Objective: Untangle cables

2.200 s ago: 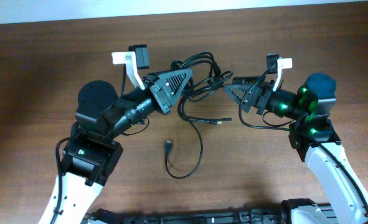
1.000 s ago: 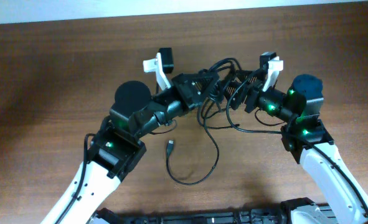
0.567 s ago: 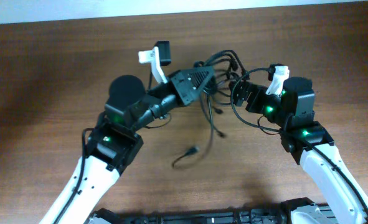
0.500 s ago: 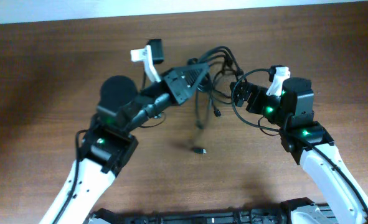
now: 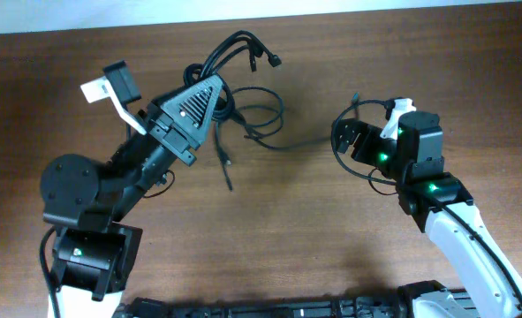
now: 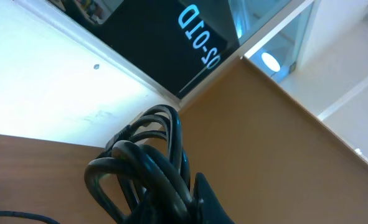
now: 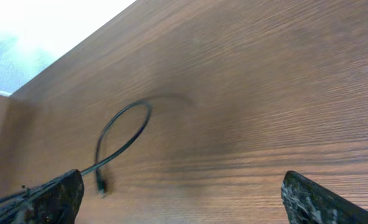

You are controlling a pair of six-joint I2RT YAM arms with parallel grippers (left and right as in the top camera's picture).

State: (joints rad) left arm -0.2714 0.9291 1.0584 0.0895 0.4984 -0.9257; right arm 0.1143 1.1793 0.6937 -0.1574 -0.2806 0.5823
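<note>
cables (image 5: 239,39) in left end effector (image 5: 214,86)

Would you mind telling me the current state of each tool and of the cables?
Left tool: shut on the cables, raised and tilted upward.
Right tool: open wide, gripping nothing.
Cables: tangled in one bunch, held up by the left tool, with one strand trailing onto the table.
</note>
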